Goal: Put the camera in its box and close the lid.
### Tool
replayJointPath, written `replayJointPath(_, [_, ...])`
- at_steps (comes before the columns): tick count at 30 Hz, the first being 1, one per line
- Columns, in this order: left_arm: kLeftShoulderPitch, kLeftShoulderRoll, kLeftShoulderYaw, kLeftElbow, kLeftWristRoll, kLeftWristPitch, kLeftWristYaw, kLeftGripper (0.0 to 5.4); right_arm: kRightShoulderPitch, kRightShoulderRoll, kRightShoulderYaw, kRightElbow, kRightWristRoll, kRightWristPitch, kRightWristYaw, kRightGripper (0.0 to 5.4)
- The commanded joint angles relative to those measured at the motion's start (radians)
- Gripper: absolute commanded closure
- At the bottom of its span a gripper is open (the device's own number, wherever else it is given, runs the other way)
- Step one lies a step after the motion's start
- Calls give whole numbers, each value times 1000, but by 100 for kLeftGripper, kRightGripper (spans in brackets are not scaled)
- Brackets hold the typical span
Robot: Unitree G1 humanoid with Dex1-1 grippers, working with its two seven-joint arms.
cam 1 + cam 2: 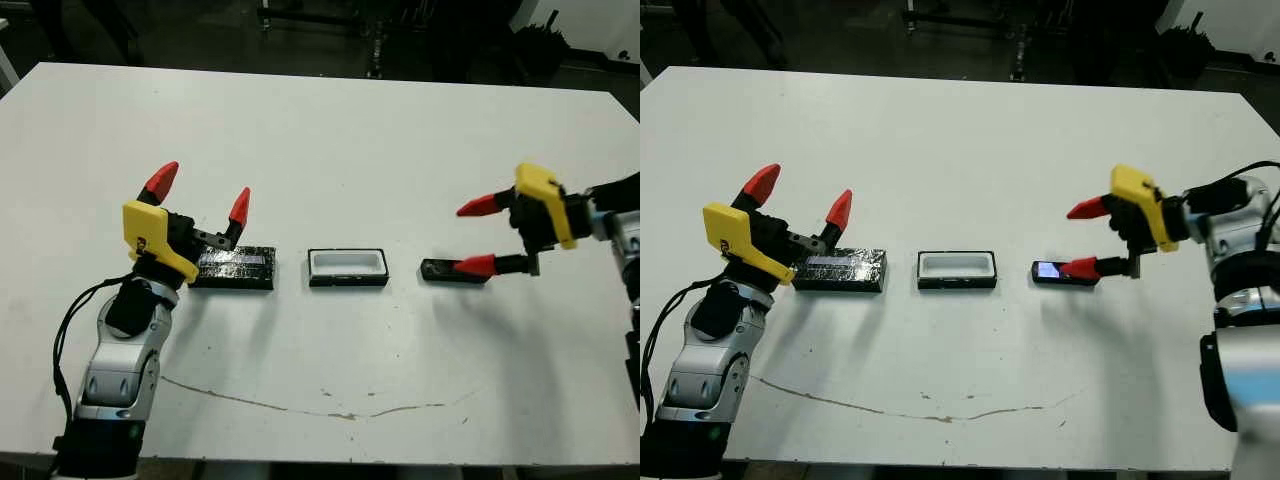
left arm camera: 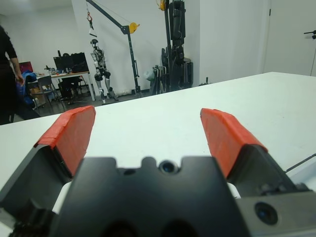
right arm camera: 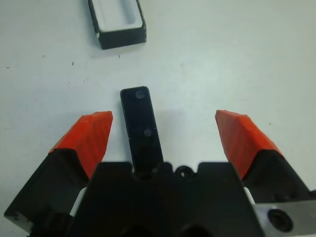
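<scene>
The camera (image 1: 1058, 271) lay flat on the white counter (image 1: 970, 130), at the right end of a row of three things. The right hand (image 1: 1086, 238) hung over the camera's right end with its two red-tipped fingers spread wide and grasping nothing. One finger (image 1: 476, 266) sat low, right at the camera's right end; whether it touched the bar could not be told from the head views. The other finger (image 1: 478, 205) stood about as low, farther back over bare counter. In the right wrist view the camera (image 3: 141, 129) ran lengthwise between the two fingers, nearer to one of them than to the other, its near end hidden behind the hand's black body.

The box (image 1: 957, 269) sat in the middle of the row, apart from the camera, open side up with its white lining showing. In the right wrist view it appeared beyond the camera's far end, with bare counter between the two.

The lid (image 1: 840, 269) lay flat at the left end of the row, apart from the box. The left hand (image 1: 800, 196) was raised at the lid's left end, fingers pointing up and away from the counter, released and empty. Its black body hid the lid's left edge in the head views.
</scene>
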Motion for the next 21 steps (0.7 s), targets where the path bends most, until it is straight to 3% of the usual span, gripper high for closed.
replayJointPath(1, [10, 8, 1, -1, 11, 15, 7, 0, -17, 20, 3, 31, -21, 0, -11, 1])
replayJointPath(21, [9, 6, 4, 7, 13, 6, 2, 0, -4, 57, 60, 29, -114, 55, -21, 1])
